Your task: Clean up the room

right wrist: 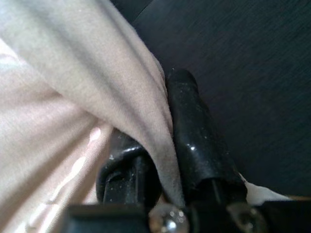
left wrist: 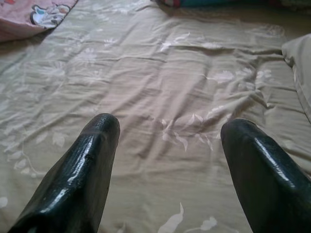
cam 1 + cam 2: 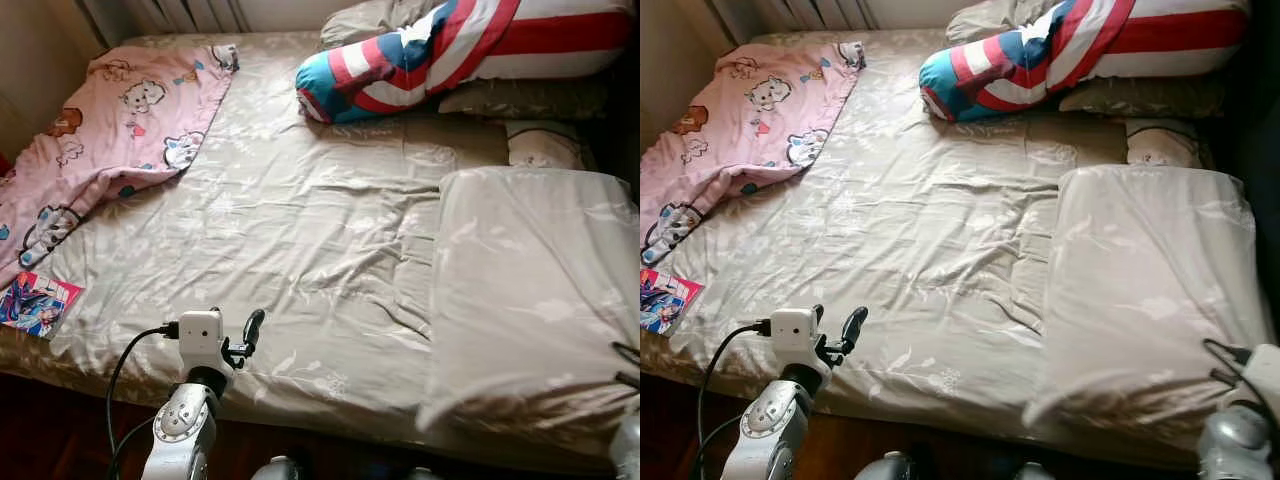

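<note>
Right gripper (image 1: 167,160) pinches the folded beige quilt's (image 3: 530,290) near corner on the bed's (image 3: 300,230) right side — bed-making underway — while the left gripper (image 2: 167,160), spread wide and empty, hovers over the sheet; next, spreading calls for a steady pull.

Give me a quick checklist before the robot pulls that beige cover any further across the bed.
1. Right gripper shut on the beige cover edge: ok.
2. Left gripper open above the bed sheet, holding nothing: ok.
3. Cover folded back on the bed's right side, not yet spread: not ok.
4. Pink blanket bunched at the far left corner: not ok.
5. Comic book lying on the sheet's near left edge: not ok.
6. How firm the grip is: cannot tell.
</note>
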### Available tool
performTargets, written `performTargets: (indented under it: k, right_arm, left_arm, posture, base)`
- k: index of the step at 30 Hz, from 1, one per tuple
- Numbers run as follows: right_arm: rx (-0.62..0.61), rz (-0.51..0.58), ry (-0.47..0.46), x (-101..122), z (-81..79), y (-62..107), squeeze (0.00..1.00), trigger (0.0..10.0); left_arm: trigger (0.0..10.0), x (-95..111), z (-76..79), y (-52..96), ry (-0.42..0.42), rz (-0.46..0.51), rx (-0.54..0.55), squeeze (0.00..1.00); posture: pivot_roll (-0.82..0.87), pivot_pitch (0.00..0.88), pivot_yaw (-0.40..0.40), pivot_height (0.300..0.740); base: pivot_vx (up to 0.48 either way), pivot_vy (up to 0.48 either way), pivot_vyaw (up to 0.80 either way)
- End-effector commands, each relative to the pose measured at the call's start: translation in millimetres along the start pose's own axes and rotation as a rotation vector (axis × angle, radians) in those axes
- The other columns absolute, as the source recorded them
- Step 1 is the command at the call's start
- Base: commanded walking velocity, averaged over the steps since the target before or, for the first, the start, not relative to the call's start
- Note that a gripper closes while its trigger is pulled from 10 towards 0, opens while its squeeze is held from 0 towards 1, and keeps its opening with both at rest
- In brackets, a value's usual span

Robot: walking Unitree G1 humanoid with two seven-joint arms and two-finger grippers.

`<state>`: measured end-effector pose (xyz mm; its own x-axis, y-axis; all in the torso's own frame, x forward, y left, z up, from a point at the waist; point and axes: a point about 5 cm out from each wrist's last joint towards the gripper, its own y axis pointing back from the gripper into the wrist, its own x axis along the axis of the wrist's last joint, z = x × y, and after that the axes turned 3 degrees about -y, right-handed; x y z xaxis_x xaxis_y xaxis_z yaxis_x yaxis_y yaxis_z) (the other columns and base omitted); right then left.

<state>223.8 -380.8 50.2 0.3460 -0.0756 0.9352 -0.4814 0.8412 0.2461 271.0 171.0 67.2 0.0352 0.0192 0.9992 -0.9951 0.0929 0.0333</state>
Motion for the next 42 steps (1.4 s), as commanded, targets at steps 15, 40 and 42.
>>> performTargets:
  k: [15,40,42]
  right_arm:
    - [-0.079,0.086,0.003,6.2,15.4,-0.1,1.00,10.0]
    - [0.957,-0.066,0.008,-60.9,-131.7,108.5,0.00,10.0]
    - [1.022,-0.102,0.117,-73.8,-134.1,116.3,0.00,10.0]
  left_arm:
    - [10.0,-11.3,-6.0,5.6,0.000,-0.028,0.014,0.00]
    - [10.0,-61.6,-17.7,14.0,0.024,-0.235,0.078,0.00]
    - [10.0,-74.5,-23.9,19.0,0.012,-0.306,0.093,0.00]
  posture:
    - [-0.12,0.150,0.075,0.740]
    - [-0.11,0.079,0.057,0.740]
    - [-0.10,0.065,0.056,0.740]
  base:
    - [0.000,0.000,0.00]
    - [0.000,0.000,0.00]
    - [0.000,0.000,0.00]
